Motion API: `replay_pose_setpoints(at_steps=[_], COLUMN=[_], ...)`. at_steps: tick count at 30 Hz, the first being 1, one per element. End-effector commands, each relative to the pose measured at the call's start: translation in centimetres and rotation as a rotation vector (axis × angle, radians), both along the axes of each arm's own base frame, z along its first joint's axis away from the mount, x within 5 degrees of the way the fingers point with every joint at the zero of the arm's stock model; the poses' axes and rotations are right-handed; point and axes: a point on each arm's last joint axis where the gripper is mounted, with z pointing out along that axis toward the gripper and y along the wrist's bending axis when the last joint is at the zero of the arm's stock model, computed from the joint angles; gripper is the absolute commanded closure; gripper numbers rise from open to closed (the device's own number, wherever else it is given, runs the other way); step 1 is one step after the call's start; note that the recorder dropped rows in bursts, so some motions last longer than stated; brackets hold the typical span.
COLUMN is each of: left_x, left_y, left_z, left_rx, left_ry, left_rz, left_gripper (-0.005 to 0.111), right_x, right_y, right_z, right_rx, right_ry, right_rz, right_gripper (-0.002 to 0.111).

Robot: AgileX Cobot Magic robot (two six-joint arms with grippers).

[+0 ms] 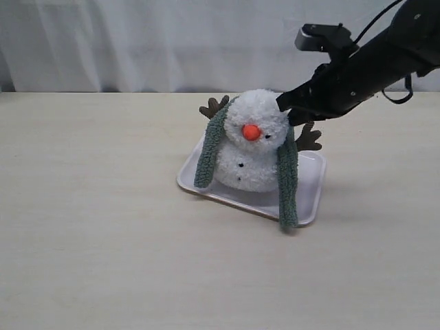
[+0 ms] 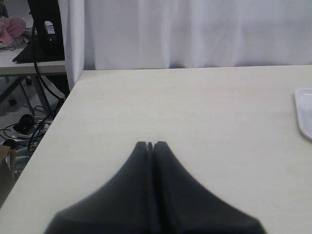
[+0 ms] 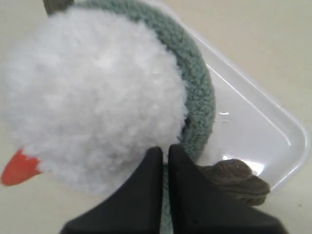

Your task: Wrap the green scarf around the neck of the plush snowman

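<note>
Two arms, one tray and one toy on a pale wooden table (image 1: pixel 103 261), with a white curtain (image 1: pixel 137 41) behind it.

Right arm (image 1: pixel 371 62): a black arm that reaches in from the upper right of the exterior view, slanting down toward the toy's head.

Tray (image 1: pixel 311 180): white, shallow, with rounded corners, near the middle of the table. One corner also shows at the edge of the left wrist view.

Plush snowman (image 1: pixel 254 148): upright on the tray, facing the exterior camera.

Green scarf (image 1: pixel 287 179): draped behind the head, with both ends hanging down the front. The longer end reaches the tray's near rim. The other end (image 1: pixel 206 155) hangs at the opposite side of the body. The ends are not crossed over the snowman's neck (image 1: pixel 239 148).

Right gripper (image 3: pixel 165 150): fingers closed together, tips against the side of the fluffy head, touching the scarf band. No fabric is seen clamped between them.

Left gripper (image 2: pixel 150 144): fingers pressed shut, empty, over bare table well apart from the toy.

Brown arms (image 1: pixel 308 137): branch-shaped; the near one lies just below the right gripper.

Orange nose (image 1: pixel 251 132): at the centre of the face.
</note>
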Motion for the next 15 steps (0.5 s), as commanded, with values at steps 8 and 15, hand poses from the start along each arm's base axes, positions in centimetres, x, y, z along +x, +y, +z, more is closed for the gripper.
replay_pose_setpoints(at_steps=[8,15], left_x=[0.0,0.0], left_y=[0.0,0.0], left_z=[0.0,0.0], left_rx=[-0.002,-0.002], left_ry=[-0.01,-0.01], left_rz=[-0.001,-0.001], left_gripper=[0.107,0.107], right_x=[-4.7,-7.2], right_y=[-1.5,-1.7], right_z=[4.2,-1.4], right_rx=[-0.022,0.015], right_ry=[0.017,0.061], right_rz=[-0.025,-0.066], right_gripper=[0.046,0.043])
